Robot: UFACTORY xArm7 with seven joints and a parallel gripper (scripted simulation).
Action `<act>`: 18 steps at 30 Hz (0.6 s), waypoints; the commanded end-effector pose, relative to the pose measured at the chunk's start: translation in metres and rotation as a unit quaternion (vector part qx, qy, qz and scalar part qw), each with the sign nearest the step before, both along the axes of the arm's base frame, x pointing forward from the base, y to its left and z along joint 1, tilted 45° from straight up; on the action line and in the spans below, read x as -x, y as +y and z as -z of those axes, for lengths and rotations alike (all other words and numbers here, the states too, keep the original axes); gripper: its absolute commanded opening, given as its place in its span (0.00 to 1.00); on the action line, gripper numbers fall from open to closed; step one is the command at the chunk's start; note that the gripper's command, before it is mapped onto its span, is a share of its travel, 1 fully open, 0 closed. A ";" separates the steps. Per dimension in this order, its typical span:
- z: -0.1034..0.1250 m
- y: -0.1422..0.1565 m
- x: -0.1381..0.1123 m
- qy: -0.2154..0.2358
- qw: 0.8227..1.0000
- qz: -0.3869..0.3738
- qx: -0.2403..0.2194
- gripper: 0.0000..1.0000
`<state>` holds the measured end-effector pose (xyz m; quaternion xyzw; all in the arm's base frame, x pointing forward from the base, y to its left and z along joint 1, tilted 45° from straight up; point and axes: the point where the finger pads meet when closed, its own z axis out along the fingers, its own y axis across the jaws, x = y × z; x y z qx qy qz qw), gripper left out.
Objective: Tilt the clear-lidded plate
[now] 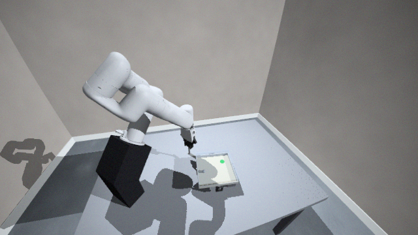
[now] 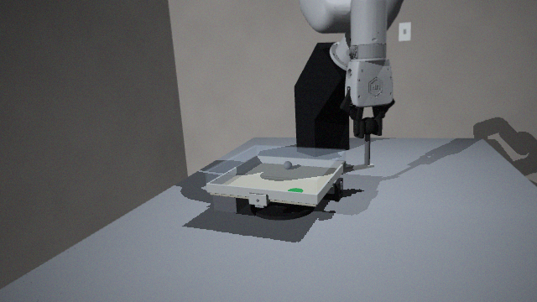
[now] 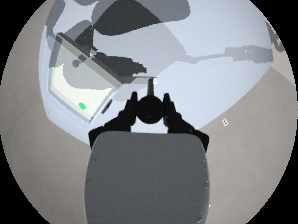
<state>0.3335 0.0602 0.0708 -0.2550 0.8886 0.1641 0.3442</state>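
The square clear-lidded plate (image 2: 277, 178) sits on a dark pivot base on the table. The steel ball (image 2: 287, 164) lies near the plate's far side, in the arm's shadow. The green printed spot (image 2: 295, 190) is near the plate's front edge, well apart from the ball. My gripper (image 2: 367, 127) hangs beside the plate's far right corner, shut on a thin upright handle rod (image 2: 367, 148) that stands at that corner. The plate (image 1: 217, 170), spot (image 1: 222, 161) and gripper (image 1: 189, 145) show in the top view. The wrist view shows the plate (image 3: 80, 83), spot (image 3: 81, 104) and gripper (image 3: 150, 106).
The arm's black pedestal (image 2: 320, 101) stands behind the plate. A small latch block (image 2: 258, 199) sticks out from the plate's front edge. The table edge (image 1: 287, 209) runs past the plate's left side.
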 end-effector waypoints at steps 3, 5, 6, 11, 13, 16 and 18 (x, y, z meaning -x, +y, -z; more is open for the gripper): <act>-0.002 0.001 -0.001 -0.003 1.000 0.000 0.000 0.00; -0.002 0.001 -0.001 -0.003 1.000 0.000 0.000 0.00; -0.002 0.001 -0.001 -0.003 1.000 0.000 0.000 0.00; -0.002 0.000 -0.001 -0.003 1.000 0.000 0.000 0.00; -0.001 0.000 0.000 -0.003 1.000 0.000 0.000 0.00; -0.002 -0.001 0.000 -0.003 1.000 0.000 0.000 0.00; -0.002 -0.001 0.000 -0.003 1.000 0.000 0.000 0.00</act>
